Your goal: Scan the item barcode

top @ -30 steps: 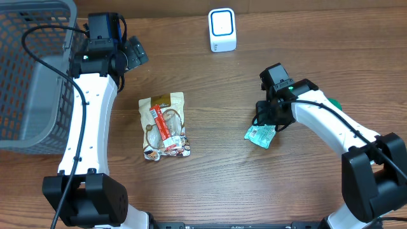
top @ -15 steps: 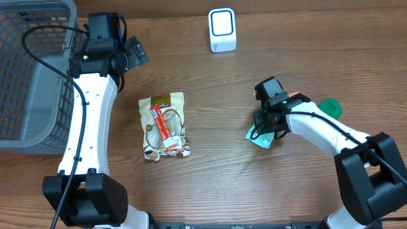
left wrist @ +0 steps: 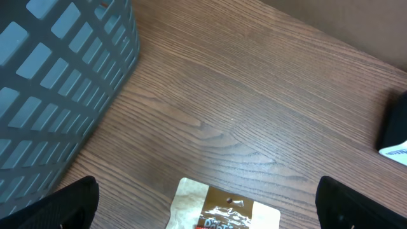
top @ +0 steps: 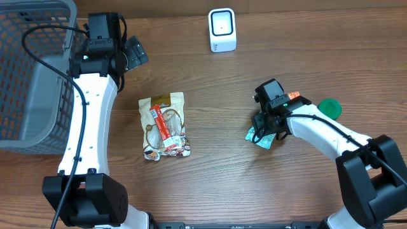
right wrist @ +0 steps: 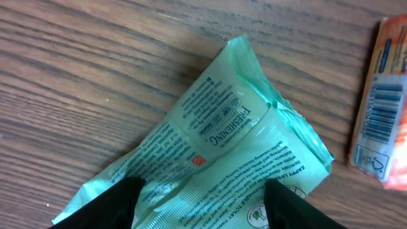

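Presently the green packet (top: 264,141) lies flat on the wooden counter (top: 210,178), right of the middle, printed side up; the right jaws hang directly over it and stand spread, with a dark fingertip (right wrist: 108,203) over each side of the packet's (right wrist: 241,140) lower end; whether the tips touch the film I cannot tell, and nothing is lifted. Just beside it, with a strip of bare wood between, lies an orange packet (right wrist: 385,127) with its barcode facing up; a round green lid (top: 329,107) sits near the right arm. The white scanner (top: 222,30) stands at the far edge of the counter, well apart from the green packet. The left jaws are spread wide and hold nothing, their fingertips (left wrist: 63,203) hanging above bare wood beside the grey basket (left wrist: 57,83); the top edge of a snack pouch (left wrist: 222,210) shows between them, and the pouch (top: 165,126) lies flat left of the middle.
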